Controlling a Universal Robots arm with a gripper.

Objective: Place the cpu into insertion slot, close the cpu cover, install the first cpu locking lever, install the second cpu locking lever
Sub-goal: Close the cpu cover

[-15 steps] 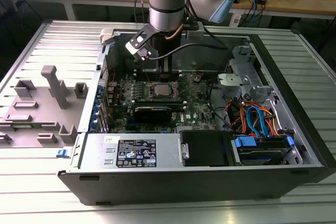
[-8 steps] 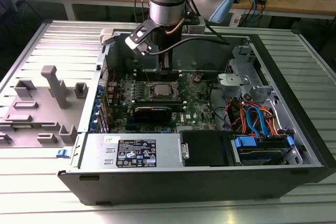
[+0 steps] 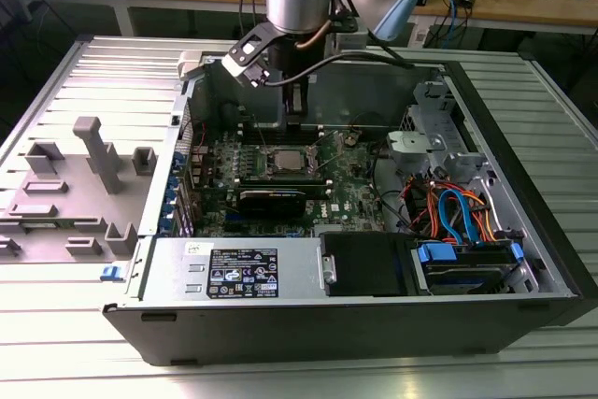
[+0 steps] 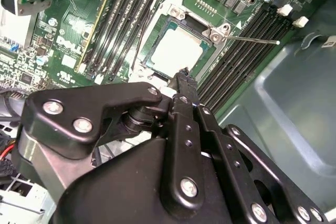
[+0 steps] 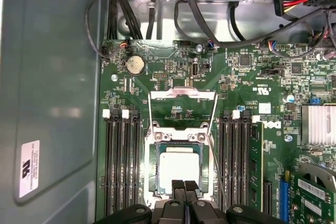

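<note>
The cpu, a silver-grey square chip, lies flat in the insertion slot on the green motherboard; in the exterior view it sits mid-board. The cpu cover is swung back off the slot, and the board shows through its window. A thin wire locking lever sticks out sideways from the slot's corner, unlatched. My gripper hovers just above the cpu's edge, its black fingers pressed together and holding nothing.
Long black memory slots flank the slot on both sides. A black card lies in front of it, and cables and a drive bay fill the exterior view's right. The case wall stands close by. A grey fixture sits outside.
</note>
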